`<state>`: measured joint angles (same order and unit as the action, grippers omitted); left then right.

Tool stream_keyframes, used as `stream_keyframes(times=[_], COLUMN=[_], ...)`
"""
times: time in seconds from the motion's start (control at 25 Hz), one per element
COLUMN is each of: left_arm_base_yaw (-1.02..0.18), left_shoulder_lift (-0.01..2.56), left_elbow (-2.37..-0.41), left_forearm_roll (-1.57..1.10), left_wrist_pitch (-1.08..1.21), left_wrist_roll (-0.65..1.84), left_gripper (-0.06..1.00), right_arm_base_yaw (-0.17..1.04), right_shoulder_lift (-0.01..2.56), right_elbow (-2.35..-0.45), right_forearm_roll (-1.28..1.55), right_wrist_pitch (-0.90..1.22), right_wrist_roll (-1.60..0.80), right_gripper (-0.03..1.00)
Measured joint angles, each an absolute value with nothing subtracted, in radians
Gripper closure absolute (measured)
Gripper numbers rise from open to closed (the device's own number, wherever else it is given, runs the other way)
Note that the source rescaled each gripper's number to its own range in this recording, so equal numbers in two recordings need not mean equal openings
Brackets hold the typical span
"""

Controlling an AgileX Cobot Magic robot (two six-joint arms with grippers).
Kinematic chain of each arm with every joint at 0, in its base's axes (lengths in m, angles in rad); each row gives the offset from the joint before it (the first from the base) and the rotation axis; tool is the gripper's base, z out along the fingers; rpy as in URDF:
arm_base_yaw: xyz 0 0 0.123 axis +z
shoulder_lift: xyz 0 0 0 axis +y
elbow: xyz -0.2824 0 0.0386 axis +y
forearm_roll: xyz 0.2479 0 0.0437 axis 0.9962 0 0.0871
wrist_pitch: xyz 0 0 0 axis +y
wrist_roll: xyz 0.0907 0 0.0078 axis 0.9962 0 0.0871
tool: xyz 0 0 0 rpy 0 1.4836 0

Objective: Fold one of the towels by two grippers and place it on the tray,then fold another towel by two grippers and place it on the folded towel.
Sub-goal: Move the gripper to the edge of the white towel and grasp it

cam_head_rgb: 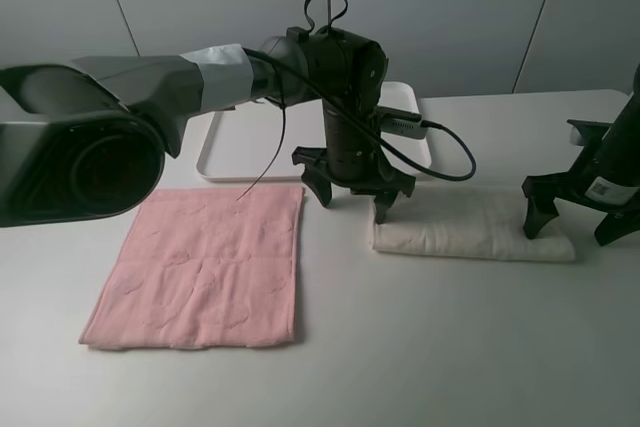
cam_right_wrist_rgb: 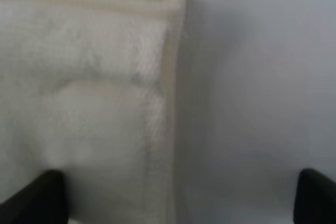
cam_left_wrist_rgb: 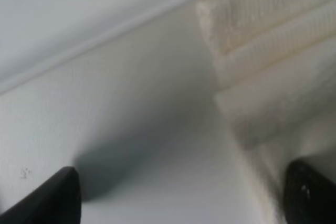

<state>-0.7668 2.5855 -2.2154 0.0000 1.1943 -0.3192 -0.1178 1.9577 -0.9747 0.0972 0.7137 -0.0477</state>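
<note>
Before the tray (cam_head_rgb: pixel 232 147), cream-white towel (cam_head_rgb: pixel 470 229), probably soft, limp: take both short ends; left gripper (cam_head_rgb: pixel 353 205), right gripper (cam_head_rgb: pixel 568 232) released.

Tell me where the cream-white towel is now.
In the exterior high view, the folded cream-white towel lies right of centre, right of the pink towel, its ends beneath the left gripper and right gripper.

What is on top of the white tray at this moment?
No towel shows on the visible parts of the tray. The left arm covers its middle, so that part cannot be checked. The cream-white towel and the pink towel lie on the table.
</note>
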Motion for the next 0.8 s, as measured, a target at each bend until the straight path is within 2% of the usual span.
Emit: stream_keyframes(times=[0.16,0.36,0.44,0.8], left_arm_base_yaw=[-0.767,-0.767,-0.767,-0.767], left_shoulder_lift=[2.587,2.587,2.587,2.587], left_elbow=[-2.215,-2.215,-2.215,-2.215], left_forearm_roll=[0.0,0.0,0.0,0.0], left_wrist_pitch=[1.197,1.197,1.197,1.197], left_wrist_roll=[-0.317,-0.316,-0.316,-0.316], left_gripper=[-0.05,-0.05,-0.05,-0.05], right_arm_base_yaw=[-0.118,-0.118,-0.118,-0.118], right_shoulder_lift=[1.968,1.973,1.973,1.973], right_elbow=[-0.983,-0.983,-0.983,-0.983], right_forearm_roll=[0.097,0.115,0.122,0.151], right_wrist_pitch=[0.721,0.721,0.721,0.717], right_wrist_roll=[-0.048,-0.053,-0.06,-0.064], right_gripper=[0.09,0.35,0.43,0.46])
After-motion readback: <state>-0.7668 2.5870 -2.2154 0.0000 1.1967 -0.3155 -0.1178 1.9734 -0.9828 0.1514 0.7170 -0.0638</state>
